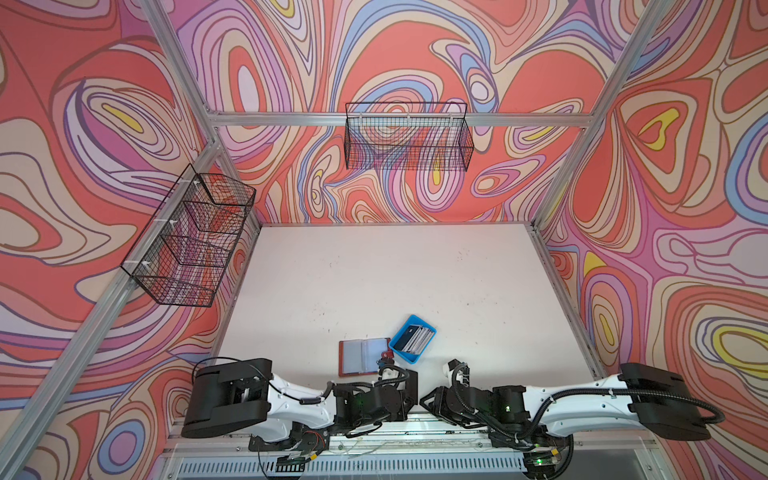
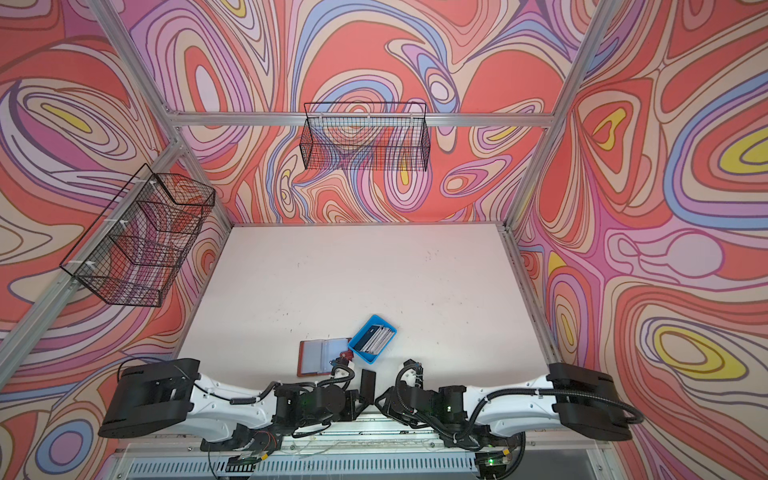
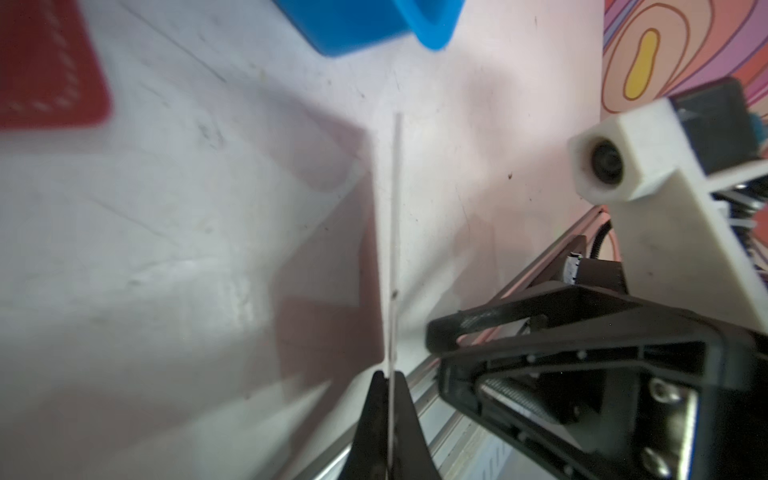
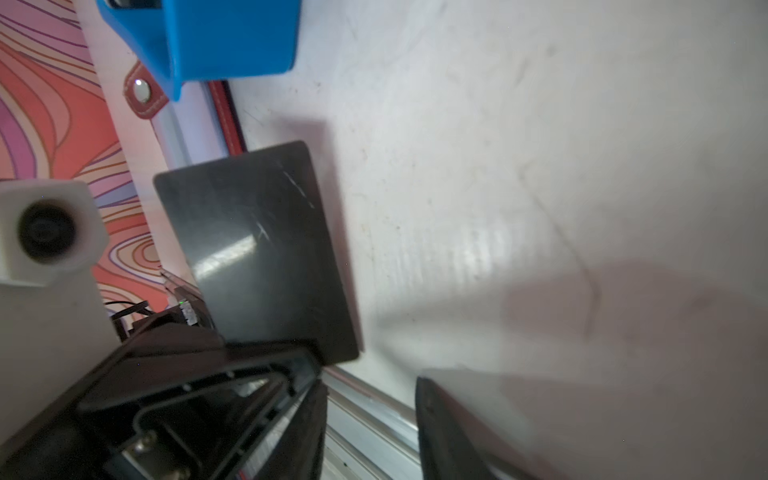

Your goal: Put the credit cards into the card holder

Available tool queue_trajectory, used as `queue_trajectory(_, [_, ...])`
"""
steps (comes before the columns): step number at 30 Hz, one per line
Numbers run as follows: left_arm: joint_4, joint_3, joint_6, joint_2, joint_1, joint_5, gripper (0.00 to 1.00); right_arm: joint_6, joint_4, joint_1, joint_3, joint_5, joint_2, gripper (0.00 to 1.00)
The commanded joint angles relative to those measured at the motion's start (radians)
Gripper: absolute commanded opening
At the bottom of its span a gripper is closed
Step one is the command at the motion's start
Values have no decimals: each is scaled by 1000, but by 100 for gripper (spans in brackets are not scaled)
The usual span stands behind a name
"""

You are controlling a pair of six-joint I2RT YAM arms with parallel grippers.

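Black credit card [image 4: 257,249] clamped in left gripper [image 3: 390,380] | right gripper [image 4: 370,384] parted, facing it

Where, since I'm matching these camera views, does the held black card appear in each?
Top view: black card, low centre, between the two wrists, nearer than the blue tray.
Top view: same spot, dark face plainer.
Left wrist: edge-on, a thin pale line pinched in shut jaws.
Right wrist: broad glossy black face, nearer the camera than the tray.
Shared landmark: blue tray, in all four.
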Motion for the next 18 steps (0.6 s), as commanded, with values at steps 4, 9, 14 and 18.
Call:
queue_trajectory(4, [-629,306,256,-195,7,-208,0,-75,-563,3,291,311,-183,54])
queue_trajectory(9, [-780,462,502,-232,8,-327,0,-245,-610,3,571,441,-91,53])
queue_trajectory(14, [-867,566,632,-204,8,-481,0,-330,-519,3,645,536,-56,57])
queue_trajectory(18, [-780,546,745,-215,8,-488,0,-419,-429,2,655,627,-88,57])
